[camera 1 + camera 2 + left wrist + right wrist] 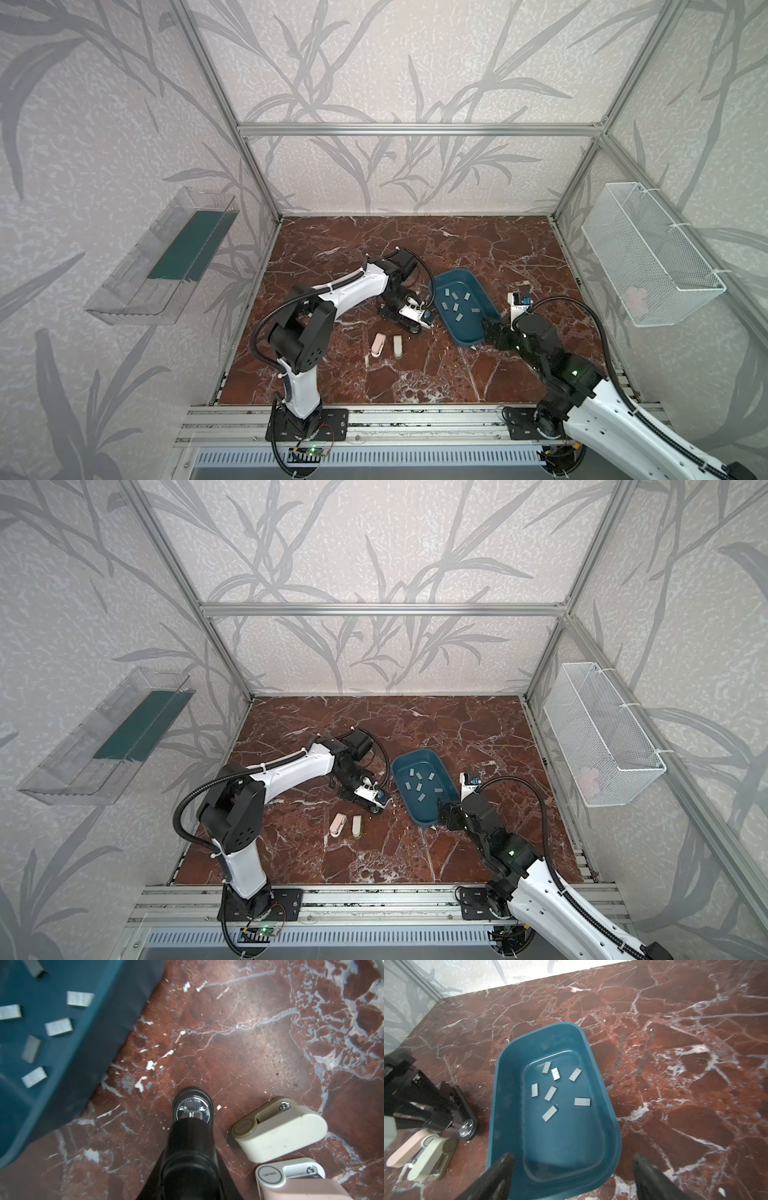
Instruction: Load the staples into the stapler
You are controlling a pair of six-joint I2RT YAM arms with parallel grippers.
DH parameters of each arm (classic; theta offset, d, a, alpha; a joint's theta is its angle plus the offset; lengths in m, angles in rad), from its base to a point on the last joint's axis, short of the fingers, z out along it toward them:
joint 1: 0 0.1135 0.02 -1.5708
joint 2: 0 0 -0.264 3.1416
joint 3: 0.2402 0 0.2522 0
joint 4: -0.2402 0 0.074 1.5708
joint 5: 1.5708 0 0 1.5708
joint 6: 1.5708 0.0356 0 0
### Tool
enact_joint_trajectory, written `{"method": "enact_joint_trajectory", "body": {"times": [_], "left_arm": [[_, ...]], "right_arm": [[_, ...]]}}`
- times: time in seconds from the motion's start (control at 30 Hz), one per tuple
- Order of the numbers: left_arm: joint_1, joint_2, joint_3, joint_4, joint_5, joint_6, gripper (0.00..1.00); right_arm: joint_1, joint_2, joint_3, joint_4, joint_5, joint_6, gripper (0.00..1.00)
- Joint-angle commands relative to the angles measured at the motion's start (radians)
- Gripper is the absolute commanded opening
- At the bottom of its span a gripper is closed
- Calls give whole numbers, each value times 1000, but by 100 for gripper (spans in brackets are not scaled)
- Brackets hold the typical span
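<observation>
red-brown, white-veined marble forms the desk, boxed in by aluminium posts and pale leaf-patterned walls. right of its middle sits a deep teal plastic tub with rounded corners. the staples, seven short grey metal strips, lie scattered loose on the tub's floor. in both top views a long black stapler rests on the desk just left of the tub, its round silver anvil plate showing at the tip. the left tool sits over it with its jaws drawn in against the stapler's sides, clamped on it. the right tool hangs above the tub's near end, its dark fingers spread wide and gripping nothing. bare desk shows between one finger and the tub's outer wall. nearer the front edge, a small pink stapler and a small cream-and-tan stapler lie just beside each other, close to the black one.
</observation>
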Motion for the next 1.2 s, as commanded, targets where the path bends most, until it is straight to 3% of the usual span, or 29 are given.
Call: {"method": "enact_joint_trajectory", "body": {"times": [0.0,0.1,0.27,0.37,0.67,1.0,1.17], "left_arm": [[6,-130,75,-24,91,-83,0],[5,-187,73,35,127,-170,0],[-8,-252,20,89,156,-224,0],[-27,-285,-6,109,171,-262,0],[-151,-351,-71,138,117,-268,0],[-185,-365,-66,178,108,-331,0],[-186,-383,-71,191,115,-343,0]], "right_arm": [[3,36,37,86,-180,58,86],[51,73,40,151,-242,105,83],[244,106,64,217,-160,126,83],[298,133,55,283,-160,150,80],[311,90,-16,371,-147,230,68],[315,169,-13,428,-182,251,61],[315,213,-26,459,-151,279,46]]}}
